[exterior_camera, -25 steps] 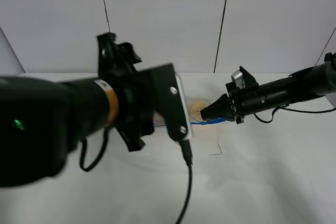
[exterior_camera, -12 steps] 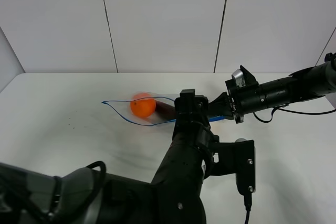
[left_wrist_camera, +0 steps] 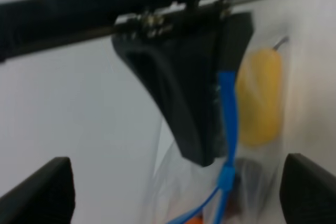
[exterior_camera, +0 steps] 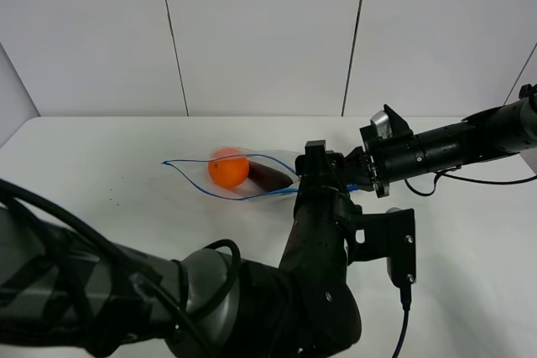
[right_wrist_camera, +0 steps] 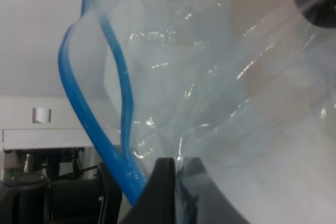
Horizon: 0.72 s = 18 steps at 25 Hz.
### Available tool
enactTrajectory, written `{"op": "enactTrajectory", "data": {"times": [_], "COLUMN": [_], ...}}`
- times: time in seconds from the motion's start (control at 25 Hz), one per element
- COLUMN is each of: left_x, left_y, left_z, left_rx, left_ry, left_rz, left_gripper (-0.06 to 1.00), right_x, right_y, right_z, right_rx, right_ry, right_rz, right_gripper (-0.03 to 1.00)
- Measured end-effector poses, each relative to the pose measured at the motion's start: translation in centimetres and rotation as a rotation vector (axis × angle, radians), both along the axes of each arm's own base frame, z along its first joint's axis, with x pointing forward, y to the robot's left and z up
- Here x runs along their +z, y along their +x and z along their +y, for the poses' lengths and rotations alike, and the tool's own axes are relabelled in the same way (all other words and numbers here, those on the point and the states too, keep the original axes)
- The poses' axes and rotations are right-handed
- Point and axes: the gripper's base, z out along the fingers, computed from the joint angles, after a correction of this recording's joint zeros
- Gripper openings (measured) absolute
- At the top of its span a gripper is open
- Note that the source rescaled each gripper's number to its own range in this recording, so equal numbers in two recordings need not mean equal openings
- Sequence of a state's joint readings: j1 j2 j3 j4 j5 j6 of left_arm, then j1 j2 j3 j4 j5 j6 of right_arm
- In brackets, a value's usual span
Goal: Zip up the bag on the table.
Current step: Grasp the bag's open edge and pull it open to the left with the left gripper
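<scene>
The white worktop [exterior_camera: 92, 165] carries the bag [exterior_camera: 252, 165] near its middle, lying on its side. Its mouth gapes toward the left, with an orange [exterior_camera: 228, 170] and a dark purple item [exterior_camera: 270, 178] inside. The left arm [exterior_camera: 252, 308] fills the foreground and reaches up to the bag's right end. There the right end effector [left_wrist_camera: 199, 140] is pressed together on the plastic beside the blue zip strip [left_wrist_camera: 227, 108] and anchors that corner. The left end effector [exterior_camera: 322, 165] hovers just in front of it with its fingers [left_wrist_camera: 39, 190] spread wide and nothing yet gripped between them. The strip sits roughly midway between them in the left wrist view. A thicker blue lump [left_wrist_camera: 227, 177] on the strip may be the slider, though blur makes that uncertain. The step in hand looks like taking hold of the zip next to the anchor. To do it well, centre both layers of the strip between the spread fingers and close only on the strip, not on loose film. Then draw along the strip toward the open mouth while the right hold gives counter-tension and keeps the track straight.
</scene>
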<state>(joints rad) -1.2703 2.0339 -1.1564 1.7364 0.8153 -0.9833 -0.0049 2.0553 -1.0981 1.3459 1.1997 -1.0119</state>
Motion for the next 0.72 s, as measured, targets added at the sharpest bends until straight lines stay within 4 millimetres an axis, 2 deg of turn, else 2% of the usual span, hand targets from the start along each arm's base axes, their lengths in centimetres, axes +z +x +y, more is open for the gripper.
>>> {"op": "enactTrajectory", "data": {"times": [0.12,0.4,0.6,0.72], "left_x": [-0.1,-0.4,-0.6,-1.3], "left_y": [1.0,0.9,0.9,0.9], "left_z": [0.5,0.2,0.1,0.1], "left_rx": [0.021,-0.018,-0.020,-0.023], "left_ry": [-0.002,-0.008,-0.005,0.016], "left_rz": [0.009,0.052,0.056,0.063], "left_gripper": [0.81,0.79,0.60,0.49], "right_x": [0.0,0.0,0.0,0.0], "right_y": [0.0,0.0,0.0,0.0], "right_z": [0.0,0.0,0.0,0.0], "right_rx": [0.000,-0.001,-0.001,-0.001], "right_ry": [0.000,0.001,0.001,0.001], "right_rz": [0.000,0.000,0.000,0.000], "right_gripper": [0.00,0.00,0.00,0.00]}}
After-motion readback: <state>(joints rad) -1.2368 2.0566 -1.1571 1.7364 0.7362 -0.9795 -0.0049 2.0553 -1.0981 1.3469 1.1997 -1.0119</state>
